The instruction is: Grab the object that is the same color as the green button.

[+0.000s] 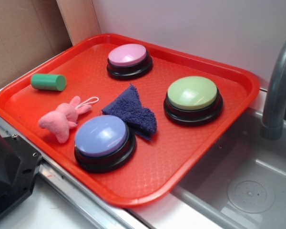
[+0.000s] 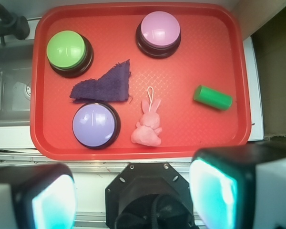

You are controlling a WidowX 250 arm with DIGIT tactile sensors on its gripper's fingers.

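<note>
A small green cylinder (image 1: 48, 82) lies on its side at the left of the red tray (image 1: 190, 157); in the wrist view the cylinder (image 2: 212, 97) is at the tray's right. The green button (image 1: 192, 99) with a pale green dome on a black base stands at the tray's right; in the wrist view the button (image 2: 66, 50) is at the upper left. My gripper (image 2: 133, 195) is open and empty, high above and short of the tray's near edge, with its two fingers (image 2: 212, 191) wide apart. The gripper does not show in the exterior view.
A purple-blue button (image 1: 104, 141), a pink button (image 1: 129, 60), a pink plush bunny (image 1: 63, 118) and a dark blue cloth (image 1: 131, 111) are on the tray. A sink (image 1: 243, 186) with a grey faucet (image 1: 279, 90) is at the right. The black robot base (image 1: 7, 176) is at the lower left.
</note>
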